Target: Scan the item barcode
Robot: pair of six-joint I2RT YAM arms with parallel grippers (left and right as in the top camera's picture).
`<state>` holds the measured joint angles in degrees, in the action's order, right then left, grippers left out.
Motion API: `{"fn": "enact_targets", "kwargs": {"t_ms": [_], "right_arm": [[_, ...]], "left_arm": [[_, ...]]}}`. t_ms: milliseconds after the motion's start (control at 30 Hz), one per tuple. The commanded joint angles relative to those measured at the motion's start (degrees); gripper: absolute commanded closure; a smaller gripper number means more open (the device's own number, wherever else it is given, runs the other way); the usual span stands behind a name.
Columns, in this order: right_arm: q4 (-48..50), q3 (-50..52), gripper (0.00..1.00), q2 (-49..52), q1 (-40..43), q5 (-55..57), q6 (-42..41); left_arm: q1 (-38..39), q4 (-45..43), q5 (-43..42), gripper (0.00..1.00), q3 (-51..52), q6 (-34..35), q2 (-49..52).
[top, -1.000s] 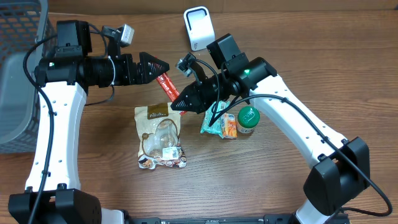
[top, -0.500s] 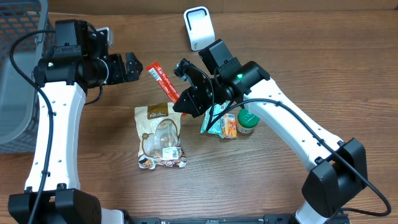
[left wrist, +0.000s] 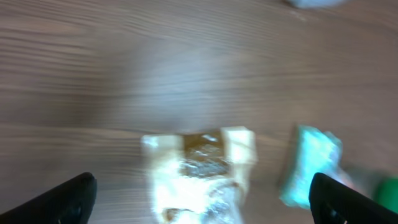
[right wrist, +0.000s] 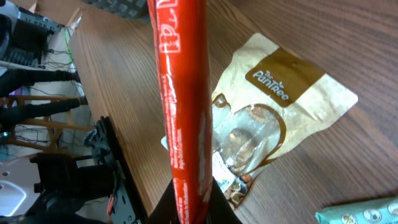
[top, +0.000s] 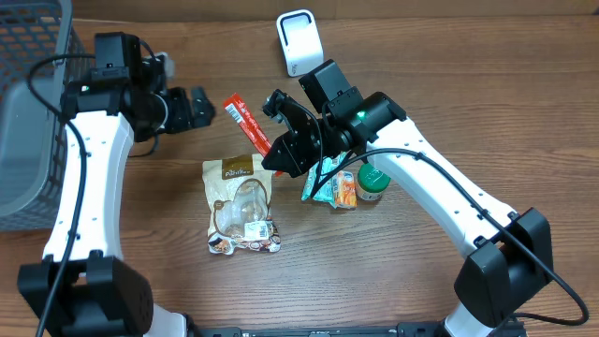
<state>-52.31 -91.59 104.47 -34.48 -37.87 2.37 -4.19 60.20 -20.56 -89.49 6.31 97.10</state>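
Opposite the wide-open left claw (top: 206,106), the right claw (top: 272,159) pinches a red stick (top: 244,119), end hidden.

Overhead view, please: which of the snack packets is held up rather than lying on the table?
The long red stick packet, pinched at its lower end by the right gripper. The tan pouch and teal packet lie flat.

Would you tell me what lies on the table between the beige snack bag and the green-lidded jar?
A teal packet lies there, as the overhead view shows.
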Motion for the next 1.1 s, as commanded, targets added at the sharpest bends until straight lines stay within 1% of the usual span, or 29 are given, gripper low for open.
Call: {"fn": "enact_targets", "kwargs": {"t_ms": [0,133,300,433,467,533,600,700,833,933,1067], "right_arm": [[-0.3,-0.3,0.96,-0.5,0.2,0.2,-2.9],[-0.3,-0.3,0.96,-0.5,0.6,-3.1,-3.7],[-0.3,-0.3,0.96,-0.5,2.9,-10.4,-3.7],[0.7,-0.3,0.96,-0.5,4.0,-18.4,-3.6],[1.1,-0.3,0.96,-0.5,4.0,-19.8,-3.6],[1.9,-0.3,0.96,-0.5,4.0,-22.2,-3.7],[2.5,-0.3,0.96,-0.5,3.8,-24.0,-3.7],[2.9,-0.3,0.96,-0.5,3.8,-24.8,-3.7],[2.8,-0.3,0.96,-0.5,3.8,-24.8,-3.7],[2.7,-0.3,0.96,-0.5,3.8,-24.9,-3.7],[3.0,-0.3,0.96,-0.5,3.3,-24.9,-3.7]], "left_arm": [[-0.3,0.6,-22.6,0.0,-0.1,-10.2,0.6],[-1.3,-0.1,-34.0,0.0,-0.1,-12.8,0.6],[-2.6,-0.5,-43.1,0.0,-0.1,-14.7,0.6],[-2.5,-0.5,-44.3,0.03,-0.1,-14.9,0.6],[-2.4,-0.4,-44.1,0.05,-0.1,-14.9,0.6],[-2.3,-0.4,-43.6,0.12,-0.1,-14.9,0.6],[-2.1,-0.4,-43.6,0.13,-0.1,-14.9,0.6],[-1.9,-0.4,-44.7,0.2,-0.1,-14.9,0.6],[-1.9,-0.4,-48.6,0.23,-0.1,-14.9,0.6],[-1.8,-0.4,-51.4,0.29,-0.1,-14.9,0.6],[-1.8,-0.5,-55.8,0.3,-0.1,-14.9,0.6]]}}
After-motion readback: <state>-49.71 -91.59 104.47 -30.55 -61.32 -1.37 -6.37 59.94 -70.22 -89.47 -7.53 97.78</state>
